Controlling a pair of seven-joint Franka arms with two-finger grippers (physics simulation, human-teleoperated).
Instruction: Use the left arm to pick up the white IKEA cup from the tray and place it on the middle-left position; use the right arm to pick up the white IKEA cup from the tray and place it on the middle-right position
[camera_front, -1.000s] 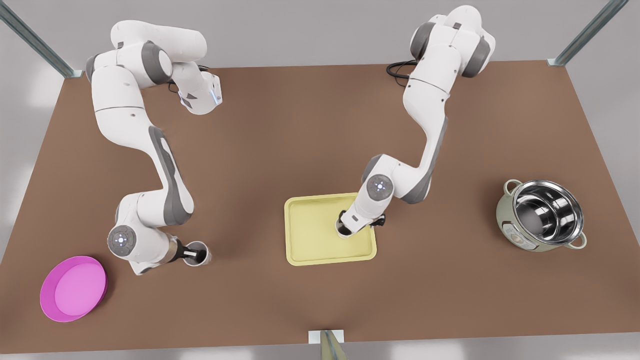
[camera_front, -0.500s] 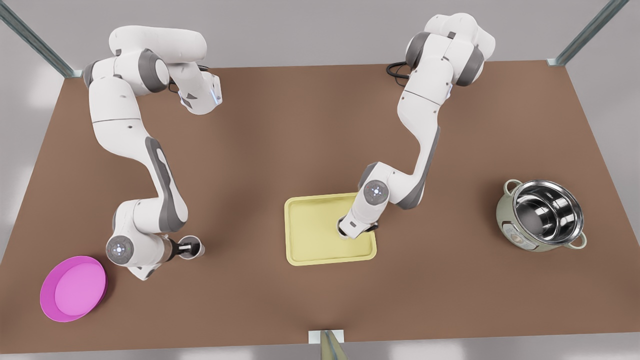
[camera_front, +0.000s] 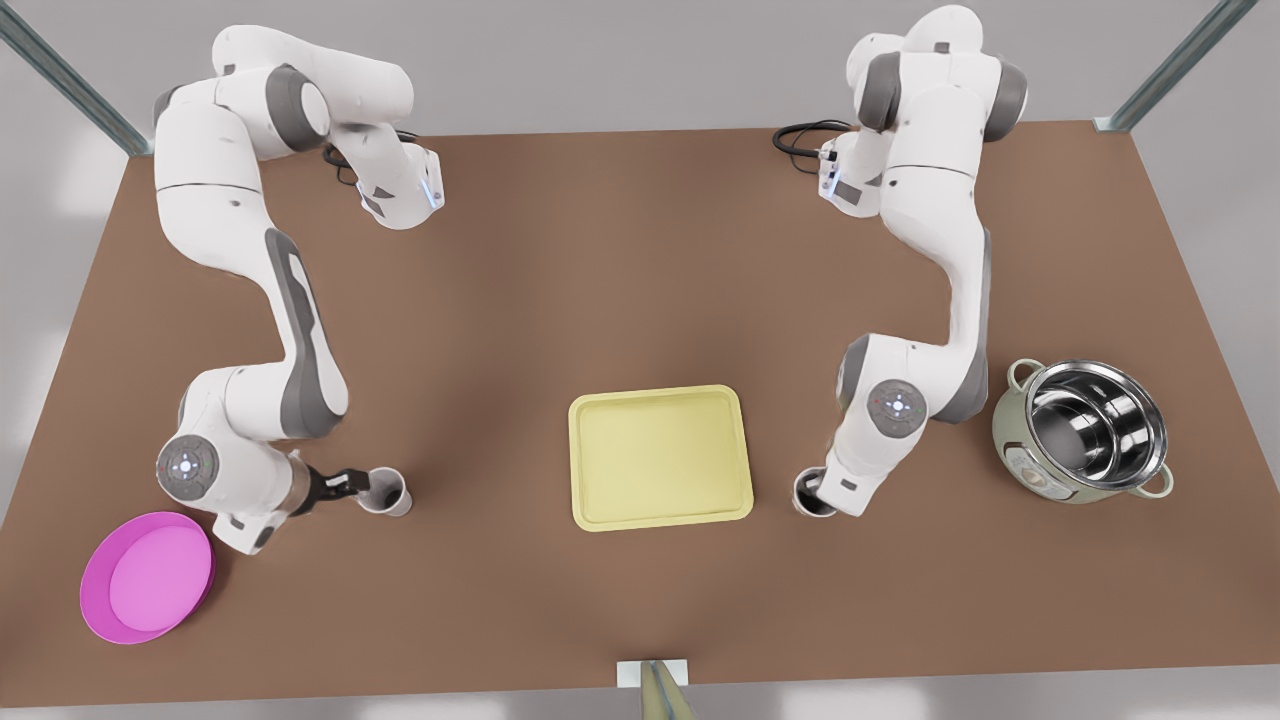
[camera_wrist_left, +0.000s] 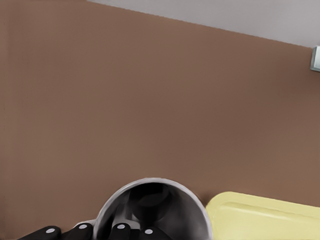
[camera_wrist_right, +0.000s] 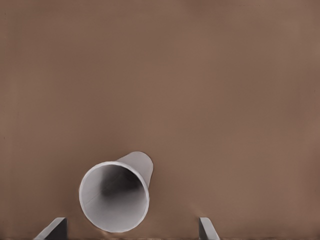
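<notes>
Fingers (camera_wrist_right: 56, 229) of the right gripper (camera_wrist_right: 131, 227) are spread wide, one on either side of the right white tapered cup (camera_wrist_right: 115, 197) and touching nothing. That cup now stands upright on the plain brown worktop (camera_front: 600, 250), just off the front view's right edge of the pale yellow rectangular tray (camera_front: 660, 455), between it and the shiny steel two-handled pot (camera_front: 1150, 420). Half a second ago the right arm was still over the tray with the cup; the tray is now bare, but the right-hand placement is not done yet (release made, cup still to go further right).

Left gripper (camera_front: 352, 487) straddles the wall of the left white tapered cup (camera_front: 388, 492), one finger (camera_wrist_left: 120, 229) inside, one outside, apparently still pinching it, though the wrist view crops the contact. That arm has drawn back slightly toward the round magenta plate (camera_front: 150, 575). Its cup sits well to the front view's left of the tray, on or just above the worktop. Judged remaining: right cup further right, left release, both arms clear.
</notes>
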